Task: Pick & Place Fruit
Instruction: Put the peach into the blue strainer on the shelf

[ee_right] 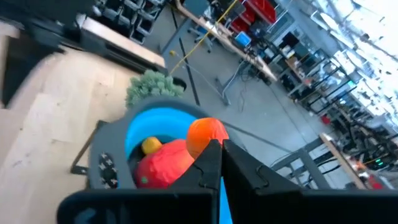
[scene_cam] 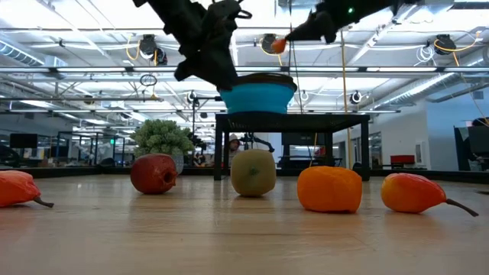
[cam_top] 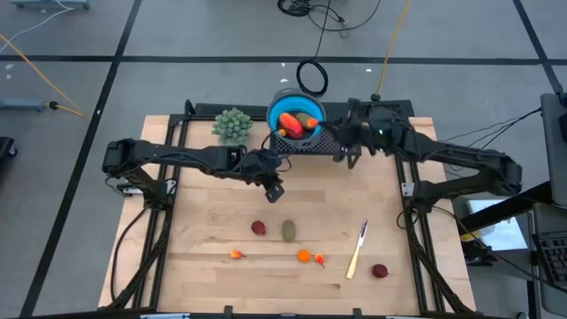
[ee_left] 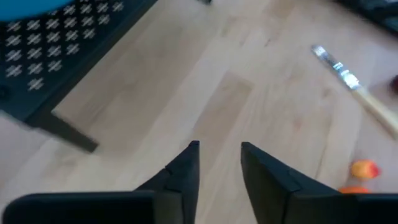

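Your round blue bowl (cam_top: 285, 105) already holds several toy fruits, and 6 small plastic fruit pieces (cam_top: 289, 230) lie loose on the wooden table (cam_top: 204, 221). Your right gripper (ee_right: 222, 144) pinches a small orange fruit (ee_right: 205, 134) above the bowl; your left gripper (ee_left: 219, 149), part-open, holds nothing.

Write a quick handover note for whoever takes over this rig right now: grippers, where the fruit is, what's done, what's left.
Right gripper: shut on a small orange fruit, above the blue bowl.
Left gripper: empty, fingers apart, over bare table near the bowl's black stand.
Done: a red-orange fruit and others are in the bowl.
Left: two dark red fruits, the olive-green one, and small orange pieces. A knife lies among them.
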